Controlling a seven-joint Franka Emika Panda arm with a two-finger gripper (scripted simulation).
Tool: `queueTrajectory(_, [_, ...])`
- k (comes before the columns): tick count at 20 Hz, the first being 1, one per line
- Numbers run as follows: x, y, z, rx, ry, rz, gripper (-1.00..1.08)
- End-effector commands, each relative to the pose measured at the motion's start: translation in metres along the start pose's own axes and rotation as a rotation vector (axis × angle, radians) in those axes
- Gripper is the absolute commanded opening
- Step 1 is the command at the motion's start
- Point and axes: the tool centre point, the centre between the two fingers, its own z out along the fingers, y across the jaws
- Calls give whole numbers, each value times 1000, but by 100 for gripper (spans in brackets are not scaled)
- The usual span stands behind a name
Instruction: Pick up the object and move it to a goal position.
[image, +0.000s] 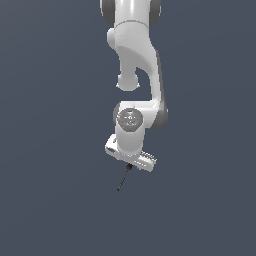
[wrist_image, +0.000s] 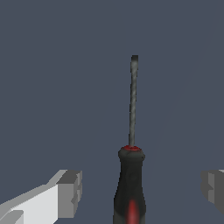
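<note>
— Closest to my wrist camera, what do you make out?
— Handle end of the screwdriver (wrist_image: 130, 186), black with a red patch, a red ring where the thin dark shaft leaves it. The shaft runs straight away from the handle to a flat tip.
— And your pincer (wrist_image: 142, 188)?
— Spread wide. One grey finger pad (wrist_image: 70, 192) stands well to one side of the handle, the other pad to the far side, both clear of it. I see gaps on both sides, so nothing is pinched.
— From the exterior view, where is the screwdriver (image: 124, 178)?
— Just under my pincer (image: 131, 165), handle up against its underside, shaft slanting down toward the exterior view's left. Whether the handle touches my palm, I cannot tell; it is too small there.
— What is around it?
— Only a plain dark grey-blue floor (image: 50, 200). My white arm (image: 135, 75) rises above the screwdriver to the frame's upper edge
</note>
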Motion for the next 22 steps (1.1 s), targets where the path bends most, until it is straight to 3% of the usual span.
queueTrajectory(1, [2, -1, 3, 1, 1, 16, 100])
queueTrajectory(22, [2, -1, 53, 1, 1, 19, 100])
